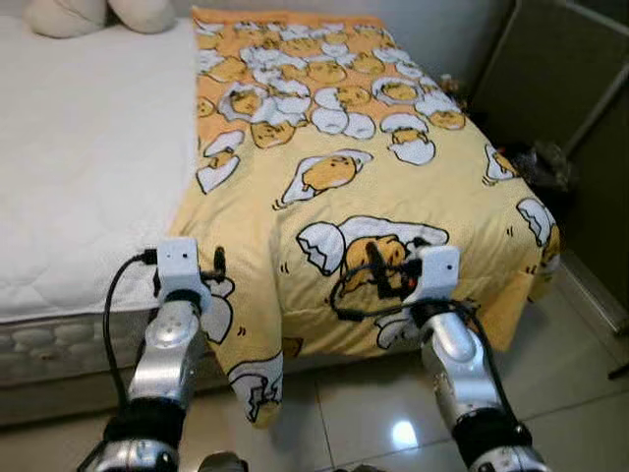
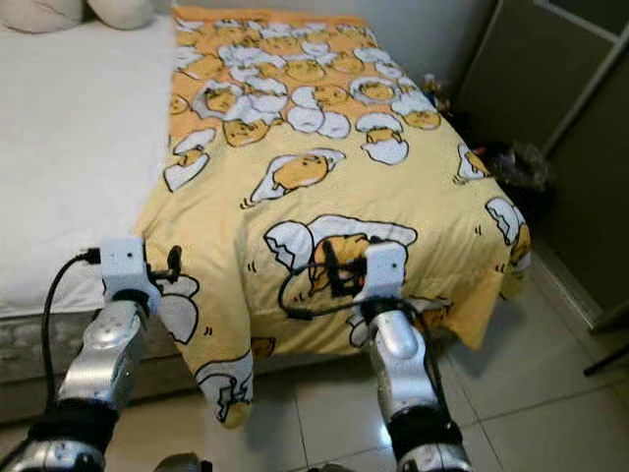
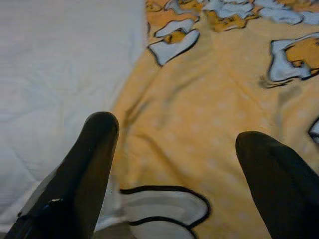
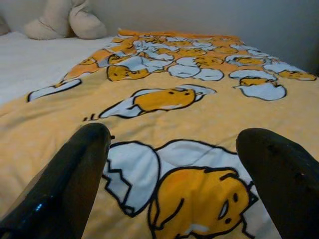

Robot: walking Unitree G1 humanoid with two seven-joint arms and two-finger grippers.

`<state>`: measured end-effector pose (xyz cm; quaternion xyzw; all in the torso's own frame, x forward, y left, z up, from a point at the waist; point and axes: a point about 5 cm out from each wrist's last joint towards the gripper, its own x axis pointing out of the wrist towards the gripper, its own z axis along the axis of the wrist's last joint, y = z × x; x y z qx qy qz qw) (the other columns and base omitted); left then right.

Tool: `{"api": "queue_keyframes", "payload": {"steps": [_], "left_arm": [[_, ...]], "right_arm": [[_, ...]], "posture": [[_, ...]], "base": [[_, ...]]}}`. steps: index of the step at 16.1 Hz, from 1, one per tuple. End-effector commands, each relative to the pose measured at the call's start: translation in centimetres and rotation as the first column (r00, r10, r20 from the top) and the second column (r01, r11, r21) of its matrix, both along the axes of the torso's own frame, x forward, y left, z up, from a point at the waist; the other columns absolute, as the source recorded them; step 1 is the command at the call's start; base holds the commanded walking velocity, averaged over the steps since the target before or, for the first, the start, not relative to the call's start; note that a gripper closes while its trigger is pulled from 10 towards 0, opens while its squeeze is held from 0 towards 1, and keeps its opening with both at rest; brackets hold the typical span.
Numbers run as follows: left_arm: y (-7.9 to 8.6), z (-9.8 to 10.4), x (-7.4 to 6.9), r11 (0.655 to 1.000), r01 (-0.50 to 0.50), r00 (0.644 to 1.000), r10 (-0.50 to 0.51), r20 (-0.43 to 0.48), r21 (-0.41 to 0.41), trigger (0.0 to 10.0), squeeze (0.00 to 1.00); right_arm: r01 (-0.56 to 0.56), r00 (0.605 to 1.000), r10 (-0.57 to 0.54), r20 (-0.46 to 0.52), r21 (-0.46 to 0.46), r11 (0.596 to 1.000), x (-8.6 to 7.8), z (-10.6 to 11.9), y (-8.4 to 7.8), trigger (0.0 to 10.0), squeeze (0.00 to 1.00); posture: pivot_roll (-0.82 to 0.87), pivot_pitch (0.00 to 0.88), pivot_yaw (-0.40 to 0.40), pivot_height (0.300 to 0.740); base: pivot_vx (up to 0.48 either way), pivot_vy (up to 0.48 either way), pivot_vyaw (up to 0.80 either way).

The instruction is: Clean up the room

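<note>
Facing the foot of the bed (image 1: 79,324), we hold both arms out over its near edge, where the yellow blanket (image 1: 393,187) with its cartoon egg print covers the bed's right half and leaves the white mattress pad (image 1: 88,147) bare on the left half. The blanket's near-left corner hangs off the foot of the bed toward the tiled floor (image 1: 364,403), and its right edge drapes over the bed's right side. Our left gripper (image 3: 174,174) hovers at the foot of the bed just where blanket meets bare pad, its two black fingers (image 3: 79,174) spread wide apart with nothing between them (only cloth below). Our right gripper (image 4: 172,184) hovers over the blanket near the foot of the bed, above one of the printed egg figures, and its fingers (image 4: 65,184) are likewise spread and grasping nothing. Two cream pillows (image 1: 98,14) rest at the head of the bed on the white side. A dark cabinet (image 1: 580,118) stands beyond the bed's right side.
</note>
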<state>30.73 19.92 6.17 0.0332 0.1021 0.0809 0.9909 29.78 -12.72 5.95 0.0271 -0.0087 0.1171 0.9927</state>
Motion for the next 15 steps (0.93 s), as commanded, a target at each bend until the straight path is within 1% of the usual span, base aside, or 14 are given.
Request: {"api": "queue_keyframes", "payload": {"steps": [1, 2, 4, 6, 8, 12, 14, 15], "left_arm": [[-0.1, -0.2, 0.2, 1.000, 0.005, 1.000, -0.005, -0.007, 0.012, 10.0, 0.00], [0.0, 0.2, 0.4, 1.000, 0.008, 1.000, -0.009, 0.012, 0.004, 10.0, 0.00], [-0.6, 0.4, 0.5, 0.999, 0.034, 0.999, -0.034, 0.016, 0.013, 10.0, 0.00], [-1.1, 0.4, 0.6, 0.999, 0.039, 0.999, -0.039, 0.028, -0.001, 10.0, 0.00], [-1.0, 0.3, 0.6, 1.000, 0.025, 0.999, -0.025, 0.035, -0.013, 10.0, 0.00], [-1.1, 0.3, 0.4, 1.000, 0.013, 0.999, -0.012, 0.039, -0.020, 10.0, 0.00], [-0.8, 0.2, 0.1, 1.000, -0.025, 0.999, 0.025, 0.043, -0.015, 10.0, 0.00], [-0.7, 0.1, 0.0, 0.999, -0.041, 0.998, 0.041, 0.040, -0.004, 10.0, 0.00]], "right_arm": [[-0.008, 1.000, 0.008, 0.001, -0.008, 1.000, -0.2, 0.1, -0.1, 10.0, 0.00], [-0.018, 1.000, 0.018, 0.006, -0.013, 1.000, -0.3, 0.3, 0.0, 10.0, 0.00], [-0.042, 0.999, 0.042, 0.014, -0.026, 0.999, -0.4, 0.4, 0.1, 10.0, 0.00], [-0.040, 0.999, 0.040, 0.006, -0.022, 0.999, -0.6, 0.4, 0.2, 10.0, 0.00], [-0.056, 0.998, 0.056, -0.013, -0.030, 0.998, -0.9, 0.1, 0.3, 10.0, 0.00], [-0.070, 0.997, 0.070, -0.012, -0.035, 0.997, -0.8, 0.3, 0.4, 10.0, 0.00], [-0.090, 0.996, 0.089, -0.017, -0.041, 0.995, -0.8, 0.3, 0.6, 10.0, 0.00], [-0.096, 0.995, 0.095, -0.019, -0.040, 0.995, -0.9, 0.3, 0.7, 10.0, 0.00]], "posture": [[0.10, 0.012, -0.088, 0.740], [0.10, 0.021, -0.092, 0.740], [0.09, 0.028, -0.092, 0.740], [0.09, 0.032, -0.091, 0.740], [0.09, 0.034, -0.093, 0.736], [0.10, 0.036, -0.097, 0.731], [0.10, 0.039, -0.102, 0.731], [0.10, 0.039, -0.102, 0.731]], "base": [[0.000, 0.000, 0.00], [0.000, 0.000, 0.00], [0.439, 0.000, 0.00], [0.442, 0.000, -0.57], [0.444, 0.000, -0.48], [0.442, 0.000, 0.00], [0.442, 0.000, 0.00], [0.000, 0.000, 0.00]]}}
